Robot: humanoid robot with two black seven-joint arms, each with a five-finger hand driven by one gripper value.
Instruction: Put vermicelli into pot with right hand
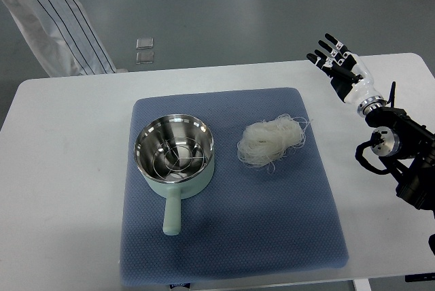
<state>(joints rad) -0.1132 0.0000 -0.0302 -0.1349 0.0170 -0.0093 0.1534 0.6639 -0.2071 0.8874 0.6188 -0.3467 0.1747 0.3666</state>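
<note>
A bundle of pale vermicelli (pixel 272 141) lies on the blue mat (pixel 231 236), right of centre. To its left stands a mint-green pot (pixel 174 157) with a steel inside and a wire rack in it, its handle pointing toward the near edge. My right hand (pixel 334 60) hovers over the far right of the white table, fingers spread and holding nothing, well apart from the vermicelli. Its arm (pixel 397 148) comes in from the right edge.
The white table (pixel 61 168) carries the mat in its middle. A person's white trouser leg (pixel 58 19) stands at the far left beyond the table. Two small clear squares (pixel 145 49) lie on the floor behind.
</note>
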